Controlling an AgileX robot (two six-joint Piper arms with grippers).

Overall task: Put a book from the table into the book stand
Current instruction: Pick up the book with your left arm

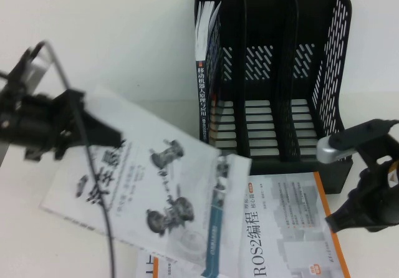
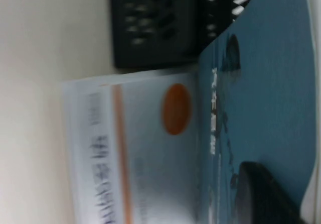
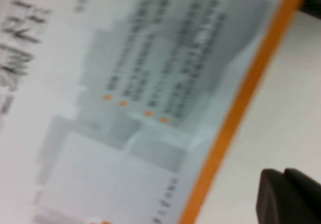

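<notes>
High view: left gripper (image 1: 109,134) clamped on the suspension book (image 1: 156,194), raised tilted over the ROS2 book (image 1: 283,228) on the counter (image 1: 112,41); right gripper (image 1: 349,219) parked nearby, jaws shut and empty; transport step, next needing uprighting and carrying into an empty book stand (image 1: 274,72) slot.

1. You have 3 books: the book (image 1: 149,184) with suspension drawings, the orange-bordered ROS2 book (image 1: 280,228), and the black-spined book (image 1: 204,85).
2. You have 1 book stand (image 1: 280,72) and 1 table (image 1: 112,41).
3. You have 2 grippers: the left gripper (image 1: 115,134) and the right gripper (image 1: 365,209).
</notes>
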